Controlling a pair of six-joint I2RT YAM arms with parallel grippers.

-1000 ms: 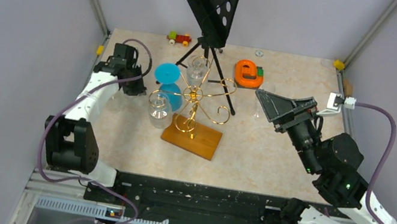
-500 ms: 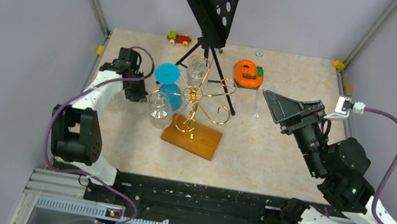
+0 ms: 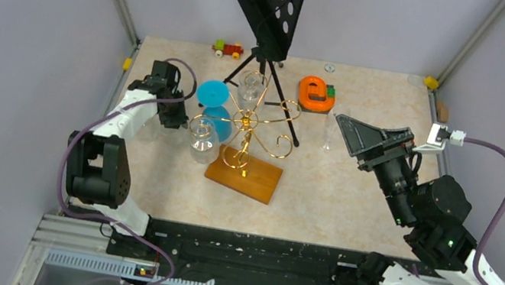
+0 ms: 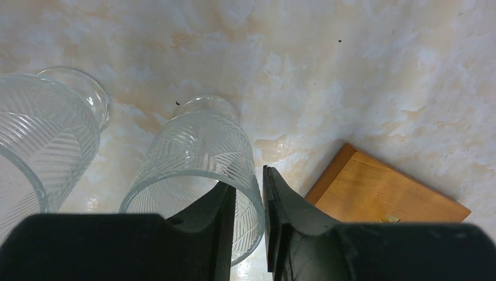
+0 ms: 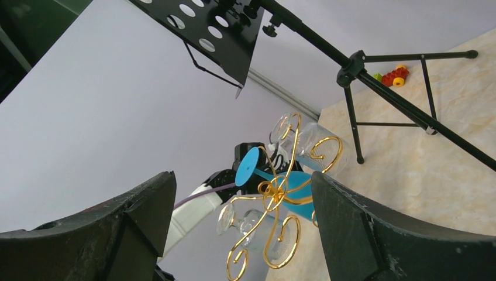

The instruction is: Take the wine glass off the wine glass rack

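Noting left claw slightly open around the wine glass wall, left of the wine glass rack, so left arm is nearer; right claw released, well apart.

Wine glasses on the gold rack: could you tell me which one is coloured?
The blue wine glass, hanging on the left of the wine glass rack in the top view; the others, like the clear glass beside it, have no colour.
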